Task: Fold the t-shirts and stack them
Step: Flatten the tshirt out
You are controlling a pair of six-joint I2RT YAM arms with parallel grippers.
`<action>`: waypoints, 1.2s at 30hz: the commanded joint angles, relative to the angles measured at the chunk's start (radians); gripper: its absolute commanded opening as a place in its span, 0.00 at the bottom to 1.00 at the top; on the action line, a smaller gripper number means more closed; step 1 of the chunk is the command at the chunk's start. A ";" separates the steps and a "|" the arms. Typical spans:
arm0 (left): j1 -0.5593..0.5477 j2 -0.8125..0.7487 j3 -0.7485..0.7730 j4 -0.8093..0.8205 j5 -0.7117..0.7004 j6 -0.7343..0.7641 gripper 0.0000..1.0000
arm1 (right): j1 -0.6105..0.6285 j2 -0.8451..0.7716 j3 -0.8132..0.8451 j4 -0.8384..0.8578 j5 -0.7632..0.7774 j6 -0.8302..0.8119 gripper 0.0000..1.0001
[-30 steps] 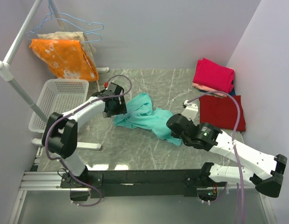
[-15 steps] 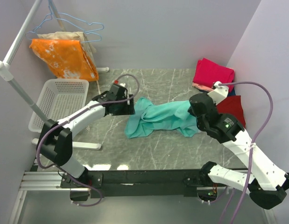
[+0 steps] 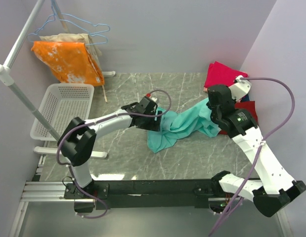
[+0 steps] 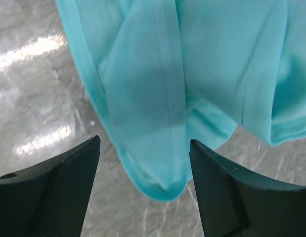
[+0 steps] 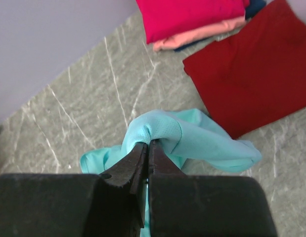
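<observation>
Our right hand (image 5: 149, 144) is clamped on the teal shirt (image 5: 192, 136); our left hand (image 4: 145, 145), spread apart, hovers over its left end.

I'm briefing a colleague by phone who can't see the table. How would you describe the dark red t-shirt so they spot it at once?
At the right edge of the marble table, a magenta-pink shirt tops a folded pile. The dark red t-shirt lies on the near side of that pile. It alone lies flat by itself, darker than the pink and unlike the crumpled teal shirt.
</observation>
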 commanded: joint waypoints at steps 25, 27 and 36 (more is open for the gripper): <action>-0.071 0.274 0.330 -0.177 -0.437 -0.128 0.20 | -0.064 0.043 -0.048 0.104 -0.116 -0.011 0.00; -0.069 0.236 0.321 -0.199 -0.475 -0.134 0.21 | -0.067 0.048 -0.049 0.099 -0.115 -0.006 0.00; -0.010 0.016 0.273 -0.325 -0.621 -0.191 0.01 | -0.111 0.043 -0.051 0.102 -0.122 -0.020 0.00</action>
